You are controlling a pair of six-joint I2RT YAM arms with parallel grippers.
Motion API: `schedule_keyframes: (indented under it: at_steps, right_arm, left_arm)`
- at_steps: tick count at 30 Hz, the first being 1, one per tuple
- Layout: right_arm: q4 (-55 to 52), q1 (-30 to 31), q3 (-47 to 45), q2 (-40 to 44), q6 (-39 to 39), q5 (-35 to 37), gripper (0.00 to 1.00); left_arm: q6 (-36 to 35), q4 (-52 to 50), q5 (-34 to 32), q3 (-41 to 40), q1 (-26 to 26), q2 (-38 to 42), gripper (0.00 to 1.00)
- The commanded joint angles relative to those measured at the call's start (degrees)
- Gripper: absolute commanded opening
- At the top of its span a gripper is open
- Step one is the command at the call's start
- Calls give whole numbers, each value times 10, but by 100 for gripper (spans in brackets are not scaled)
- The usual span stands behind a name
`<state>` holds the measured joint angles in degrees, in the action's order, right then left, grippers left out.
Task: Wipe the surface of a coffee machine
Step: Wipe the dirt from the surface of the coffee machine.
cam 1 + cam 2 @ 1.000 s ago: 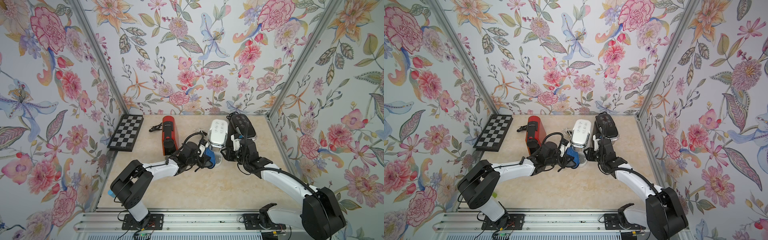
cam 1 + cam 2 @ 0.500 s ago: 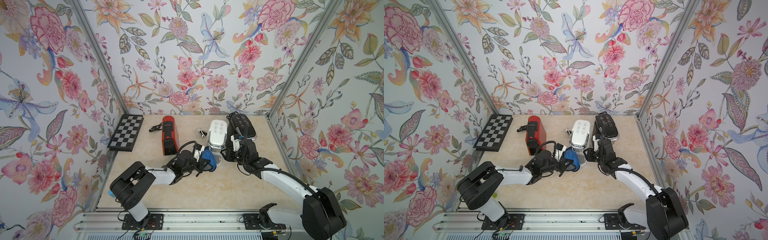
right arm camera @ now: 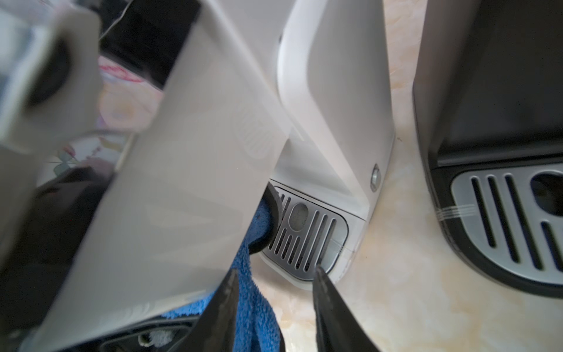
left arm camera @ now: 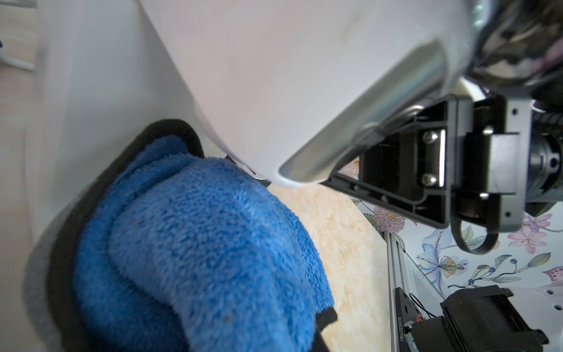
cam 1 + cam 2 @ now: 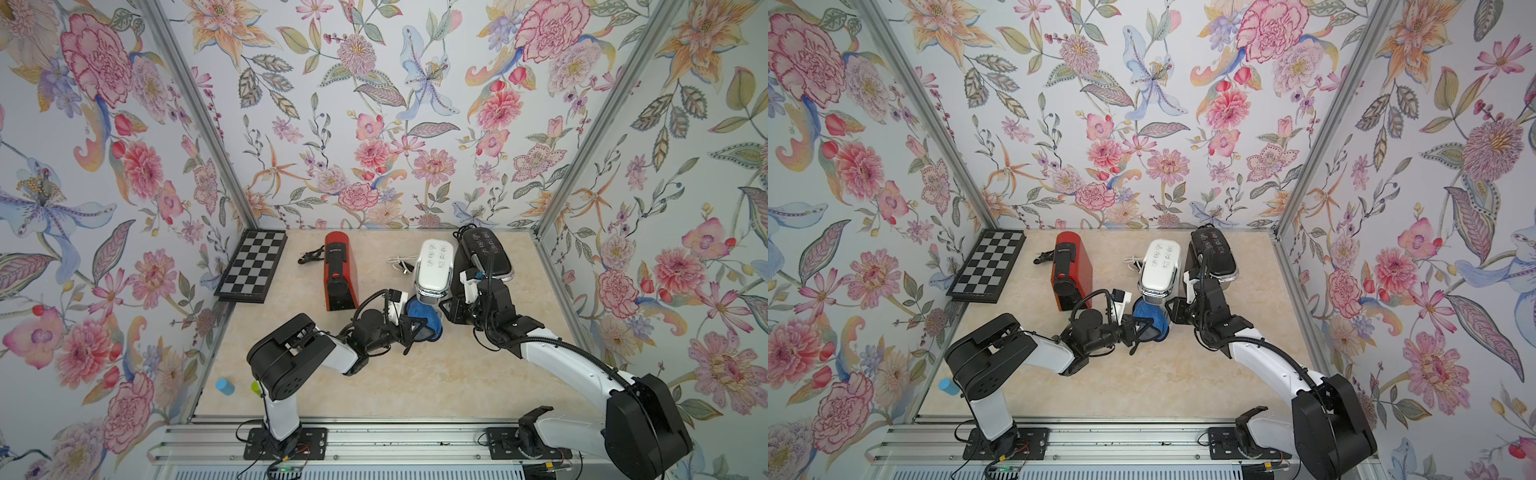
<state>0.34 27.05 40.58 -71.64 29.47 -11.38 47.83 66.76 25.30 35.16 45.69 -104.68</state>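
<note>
At back of table [image 5: 415,386], between red machine [image 5: 338,270] and black machine [image 5: 482,253]: white coffee machine [image 5: 434,266] | my left gripper [image 5: 415,330] clenched on blue cloth [image 5: 420,313], cloth touching its front by drip tray [image 3: 304,237] | my right gripper [image 3: 274,304] jaws apart, empty

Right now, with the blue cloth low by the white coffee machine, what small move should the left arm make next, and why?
Probably drag the fluffy blue cloth, pinched in the left gripper, upward along the white plastic coffee machine's front: the cloth sits low, at the edge of its slotted metal drip tray.
</note>
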Motion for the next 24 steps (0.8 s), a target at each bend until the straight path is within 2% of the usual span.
schedule_keyframes:
  at_steps: [1, 5, 9, 14, 19, 24]
  right_arm:
    - [20, 5, -6, 8, 9, 1, 42]
    - [20, 5, -5, 13, 10, 3, 42]
    - [19, 4, -8, 17, 10, 2, 42]
    - [19, 3, -12, 22, 11, 4, 42]
    - [19, 3, -13, 23, 12, 3, 42]
    - [19, 3, -15, 27, 13, 5, 42]
  left_arm:
    - [-8, 44, 1, 20, 11, 12, 0]
    - [-9, 43, 1, 33, 8, -27, 0]
    - [33, 66, 13, 52, -1, -89, 0]
    - [64, 34, 6, 68, -3, -116, 0]
    - [75, -41, -11, 59, -5, -96, 0]
    - [68, -113, -45, 10, -22, -41, 0]
